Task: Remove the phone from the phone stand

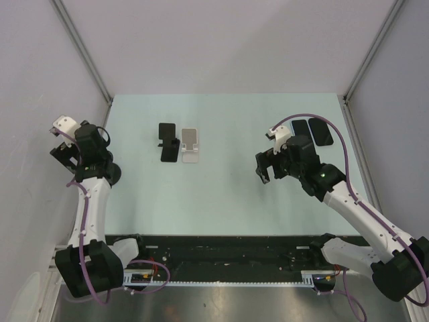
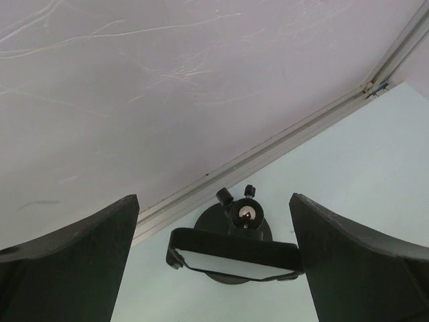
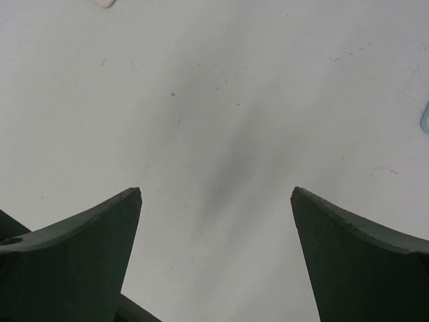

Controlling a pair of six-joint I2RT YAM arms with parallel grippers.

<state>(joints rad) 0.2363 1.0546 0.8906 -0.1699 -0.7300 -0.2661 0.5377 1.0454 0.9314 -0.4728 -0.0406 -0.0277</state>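
One pale-green table filled the top view, w/ grey walls on three sides. Two arms stood at its near edge: L arm bent up along the left wall, R arm reaching in toward ctr-right. Two grippers, each w/ jaws spread wide and nothing between them: left gripper beside the left wall, right gripper over bare tabletop.

Three stands:
- (a) phone stand: black, round base w/ ball joint and clamp, at the table's left edge just beside the wall rail, partly hidden under the L arm from above.
- (b) black desk stand and (c) white desk stand: side by side, left of ctr.

Three phones:
- phone: a flat slab w/ dark rim and pale reflective face, sat crosswise in the clamp of (a), framed between the left fingers in the wrist view.
- inner spare phone and outer spare phone: both dark, lay flat side by side at the far right.

Whether (b) or (c) carried anything could not be told.
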